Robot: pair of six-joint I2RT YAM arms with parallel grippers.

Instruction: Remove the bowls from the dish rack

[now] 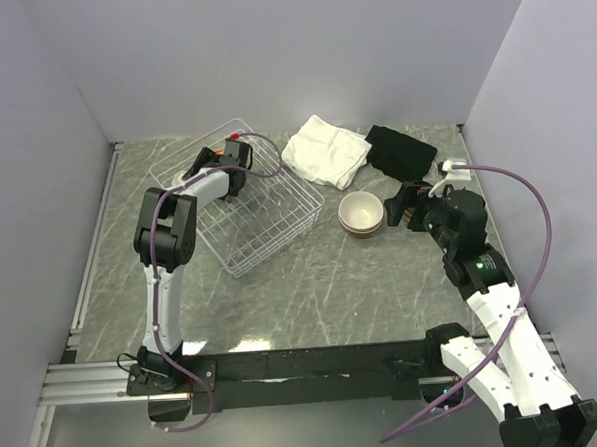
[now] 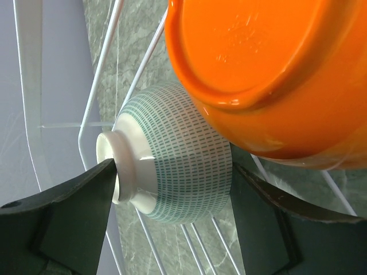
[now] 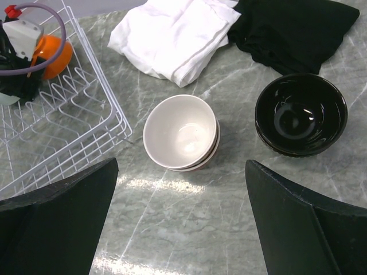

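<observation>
Left gripper (image 2: pixel 172 172) straddles blue-green bowl (image 2: pixel 178 143), which lies sideways in rack (image 1: pixel 269 235) beside orange bowl (image 2: pixel 264 69). 1 finger touches its foot; we cannot tell if clamped. Right gripper (image 3: pixel 180 169) spread wide above stacked cream bowls (image 3: pixel 180 129) on table, dark bowl (image 3: pixel 301 114) near.
</observation>
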